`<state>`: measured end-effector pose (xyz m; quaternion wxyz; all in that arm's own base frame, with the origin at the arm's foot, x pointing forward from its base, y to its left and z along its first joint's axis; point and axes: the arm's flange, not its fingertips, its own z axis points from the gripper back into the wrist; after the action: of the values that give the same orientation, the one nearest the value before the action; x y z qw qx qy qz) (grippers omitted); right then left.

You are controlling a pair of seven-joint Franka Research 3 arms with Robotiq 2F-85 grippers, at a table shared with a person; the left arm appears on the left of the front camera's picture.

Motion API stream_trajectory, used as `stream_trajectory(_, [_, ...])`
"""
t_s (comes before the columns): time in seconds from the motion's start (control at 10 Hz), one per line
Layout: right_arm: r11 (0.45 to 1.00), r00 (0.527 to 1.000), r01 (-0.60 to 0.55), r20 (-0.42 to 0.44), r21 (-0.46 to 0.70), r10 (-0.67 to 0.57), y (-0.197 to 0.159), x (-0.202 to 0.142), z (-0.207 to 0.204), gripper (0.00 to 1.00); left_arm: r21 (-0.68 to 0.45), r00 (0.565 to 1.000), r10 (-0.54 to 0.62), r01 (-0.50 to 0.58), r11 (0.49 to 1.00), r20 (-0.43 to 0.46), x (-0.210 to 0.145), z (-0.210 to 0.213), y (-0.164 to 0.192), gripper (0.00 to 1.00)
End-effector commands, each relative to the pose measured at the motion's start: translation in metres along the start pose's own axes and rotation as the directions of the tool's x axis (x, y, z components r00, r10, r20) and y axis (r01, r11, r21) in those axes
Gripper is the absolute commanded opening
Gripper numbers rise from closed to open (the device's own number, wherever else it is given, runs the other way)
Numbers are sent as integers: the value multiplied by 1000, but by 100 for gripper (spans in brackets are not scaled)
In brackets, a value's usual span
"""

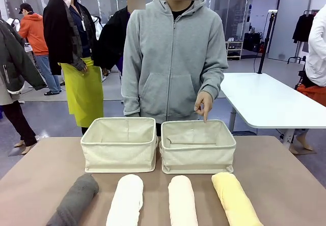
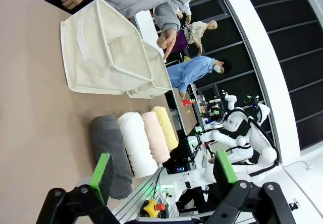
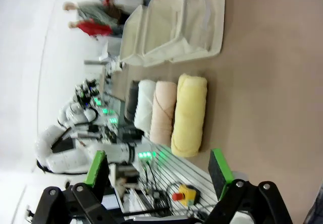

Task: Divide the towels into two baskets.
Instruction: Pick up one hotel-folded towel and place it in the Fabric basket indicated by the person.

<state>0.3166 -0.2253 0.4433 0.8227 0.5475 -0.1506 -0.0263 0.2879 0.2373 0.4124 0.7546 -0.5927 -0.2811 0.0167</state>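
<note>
Left gripper (image 2: 162,163): wide open, empty, over the table's (image 1: 285,175) near edge; dark grey towel (image 2: 108,143) closest, just past one finger.
Right gripper (image 3: 157,158): wide open, empty; pale yellow towel (image 3: 189,115) ahead, apart from the fingers.
Middle towels: white towel (image 1: 126,199), cream-peach towel (image 1: 182,200), between the outer two, all side by side along the near edge.
Left basket (image 1: 119,157): mid-table, just behind the towels, beside right basket (image 1: 197,160).
Person's hand (image 1: 204,104): pointing down over the right basket's far rim.

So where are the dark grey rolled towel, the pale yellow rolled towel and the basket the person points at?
Dark grey rolled towel (image 1: 74,199), front view: middle of roll.
Pale yellow rolled towel (image 1: 235,199), front view: middle of roll.
Right cream canvas basket (image 1: 197,160), front view: near wall.
</note>
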Motion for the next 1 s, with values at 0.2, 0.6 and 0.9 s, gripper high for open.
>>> stream_trajectory(0.2, [974, 943, -76, -334, -211, 1, 56, 27, -91, 100, -13, 1000, -4, 4, 1000, 9, -2, 2, -1, 100])
stream_trajectory(0.6, [907, 889, -118, -449, -405, -85, 74, 32, -207, 100, -13, 1000, -4, 4, 1000, 9, -2, 2, -1, 100])
stream_trajectory(0.9, [831, 923, -99, -362, -548, -130, 72, 10, -266, 100, -13, 1000, -4, 4, 1000, 9, -2, 2, -1, 100])
